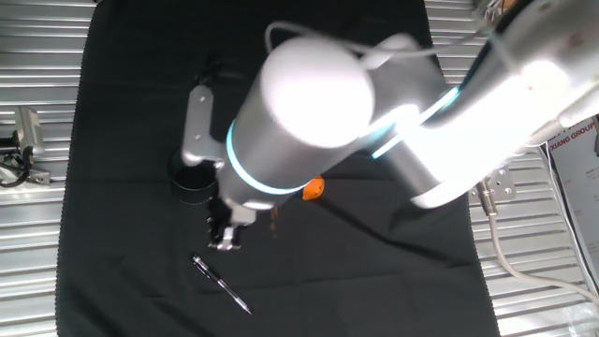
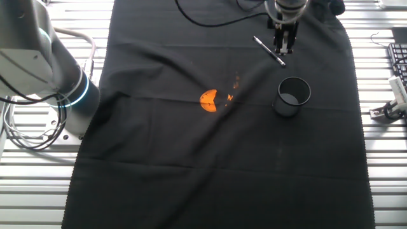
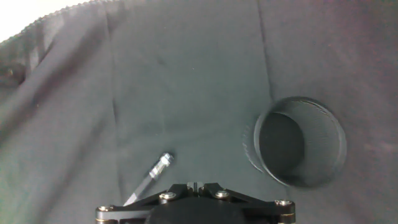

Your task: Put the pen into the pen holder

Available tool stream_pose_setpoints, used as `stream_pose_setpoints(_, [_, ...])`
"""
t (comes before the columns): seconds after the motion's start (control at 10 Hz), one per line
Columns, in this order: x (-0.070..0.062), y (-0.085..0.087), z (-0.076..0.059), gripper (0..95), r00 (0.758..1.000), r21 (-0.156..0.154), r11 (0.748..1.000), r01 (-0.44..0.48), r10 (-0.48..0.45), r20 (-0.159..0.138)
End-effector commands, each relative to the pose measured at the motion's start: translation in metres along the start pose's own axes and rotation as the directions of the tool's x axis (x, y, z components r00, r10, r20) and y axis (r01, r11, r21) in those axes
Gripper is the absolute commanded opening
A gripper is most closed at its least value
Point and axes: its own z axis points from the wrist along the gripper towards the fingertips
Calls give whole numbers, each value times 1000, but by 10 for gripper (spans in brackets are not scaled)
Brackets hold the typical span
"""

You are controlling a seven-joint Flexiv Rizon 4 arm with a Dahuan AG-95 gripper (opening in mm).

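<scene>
The pen [image 1: 222, 284] is a slim black one with silver ends, lying flat on the black cloth. In the hand view its silver end [image 3: 163, 160] pokes out from under the hand, left of centre. The pen holder [image 3: 301, 149], a round black cup, stands upright and open to the right of the pen; the arm covers part of it [image 1: 192, 180] in one fixed view. My gripper [image 3: 196, 185] hovers well above the cloth beside the pen [image 2: 269, 51]. Its fingertips meet with only a thin slit between them, and they hold nothing.
A small orange print [image 2: 208, 100] and a few worn orange marks show mid-cloth. The black cloth [image 2: 191, 165] covers a ribbed metal table [image 2: 381, 165]. A cable [image 2: 210, 22] runs over the cloth's far edge. A keyboard corner [image 2: 399, 60] sits at the right.
</scene>
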Motion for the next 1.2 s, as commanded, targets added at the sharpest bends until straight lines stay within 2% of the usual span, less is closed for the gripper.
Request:
stream_pose_setpoints(0.1, [-5,5,2,0,1000,3,1000,-28,28,-6])
stream_pose_setpoints(0.3, [-10,11,1,0,997,1,997,-76,76,-4])
stream_pose_setpoints(0.5, [-10,11,1,0,997,33,997,-71,71,2])
stream_pose_setpoints(0.7, [-9,12,1,0,997,36,997,-71,71,6])
stream_pose_setpoints(1.2, [7,31,8,0,997,27,997,-72,71,16])
